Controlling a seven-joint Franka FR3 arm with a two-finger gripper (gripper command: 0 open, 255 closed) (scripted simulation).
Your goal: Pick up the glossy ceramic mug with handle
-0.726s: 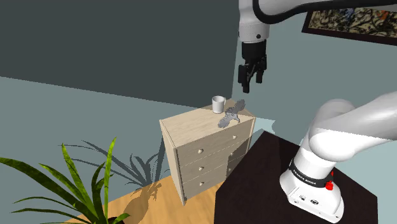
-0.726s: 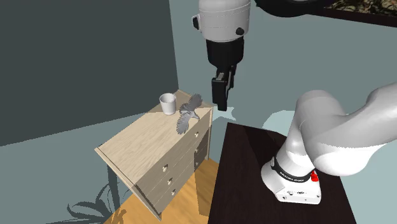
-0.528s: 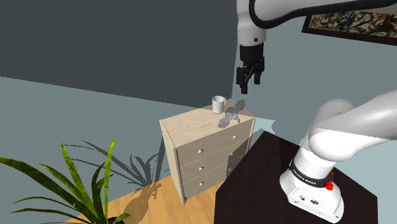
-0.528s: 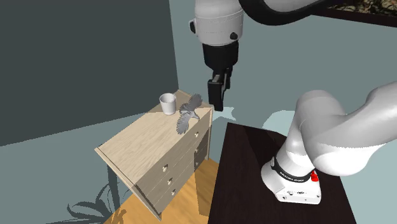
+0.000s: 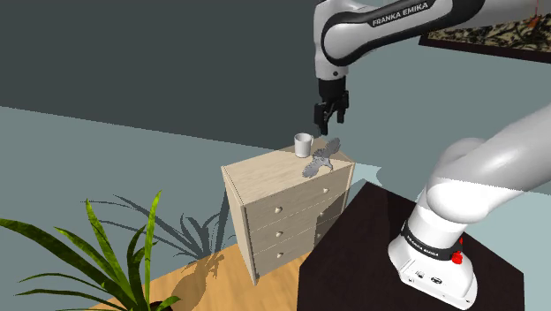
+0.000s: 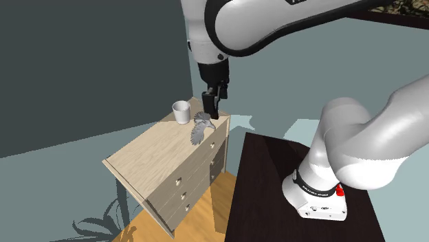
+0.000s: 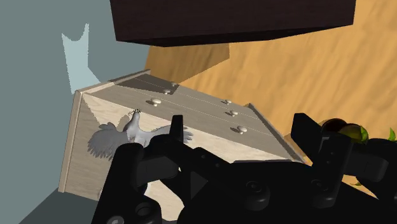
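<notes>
Shoulder view: the white mug point(image 5: 303, 144) stands upright at the far corner of the light wooden chest of drawers point(image 5: 265, 177), just left of a grey bird figurine point(image 5: 320, 160). The black pincer point(image 5: 326, 130) hangs just above the bird, to the mug's right.

Second exterior view: the pincer point(image 6: 210, 114) hovers over the bird point(image 6: 201, 128), with the mug point(image 6: 181, 111) to its left.

Wrist view: the fingers point(image 7: 176, 127) stand wide apart, gripping nothing, and the bird point(image 7: 130, 132) lies below on the chest top point(image 7: 79, 146).

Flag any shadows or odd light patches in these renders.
Shoulder view: a leafy shadow falls on the teal wall left of the dresser. Second exterior view: a pale patch lights the wall behind the stand. Wrist view: the stand shades the wooden floor.
</notes>
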